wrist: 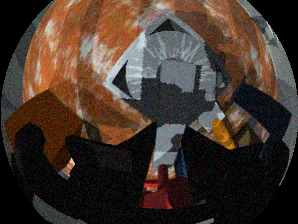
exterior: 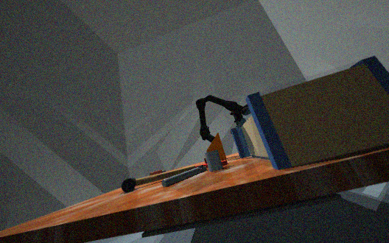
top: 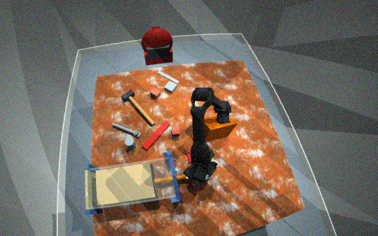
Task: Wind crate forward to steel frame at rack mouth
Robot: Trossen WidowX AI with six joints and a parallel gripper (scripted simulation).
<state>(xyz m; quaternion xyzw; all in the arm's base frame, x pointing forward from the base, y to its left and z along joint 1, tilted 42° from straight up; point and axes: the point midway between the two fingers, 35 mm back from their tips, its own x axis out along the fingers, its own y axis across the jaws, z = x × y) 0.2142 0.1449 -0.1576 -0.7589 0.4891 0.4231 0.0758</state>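
The tan crate sits flat inside the clear-panelled cubby. Its front stands a short gap back from the blue frame at the cubby's mouth. An orange strap runs from the crate through the frame to the winch. My gripper is down over the winch and open, with nothing between its fingers. In the wrist view the grey winch top has only a dark shadow across it, no handle. In the top view the arm hides the winch.
A hammer, a red bar, a grey bolt, a grey cylinder and small blocks lie left of the arm. The arm's orange base block stands behind. A red domed unit sits at the back.
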